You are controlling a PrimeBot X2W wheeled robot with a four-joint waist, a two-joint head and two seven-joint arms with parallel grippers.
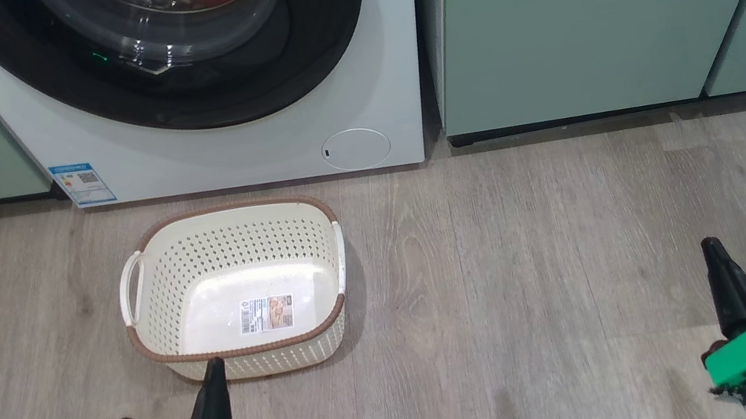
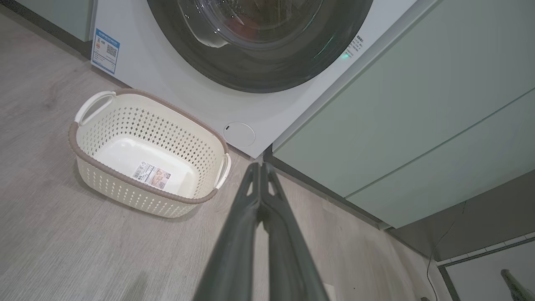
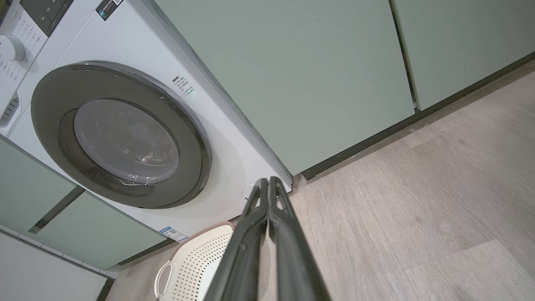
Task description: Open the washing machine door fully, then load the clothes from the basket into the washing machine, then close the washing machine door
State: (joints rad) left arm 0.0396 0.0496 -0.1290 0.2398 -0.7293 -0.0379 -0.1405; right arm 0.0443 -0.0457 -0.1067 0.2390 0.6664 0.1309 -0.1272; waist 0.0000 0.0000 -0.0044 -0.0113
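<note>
Now: door (image 1: 209, 108) closed, facing 6 o'clock; basket (image 1: 244, 349) at washer's (image 1: 241, 156) 6, long axis 9–3; left gripper (image 1: 215, 365) and right gripper (image 1: 711, 247) pinched together, holding nothing.

Just ahead of the black jaws of the left gripper (image 1: 214, 364), the cream rectangular plastic basket (image 1: 235, 253) shows a diamond grid of holes, a brown rim and white handles. Beyond it the big white front-loading washing machine (image 1: 239, 148) has a glossy black-rimmed round glass door (image 1: 313, 43) and a blue label sticker (image 1: 82, 184). Ahead of the black jaws of the right gripper (image 1: 712, 246) lie plain pale green cabinet fronts (image 1: 576, 12) and grey wood-grain plank floor (image 1: 548, 286).
</note>
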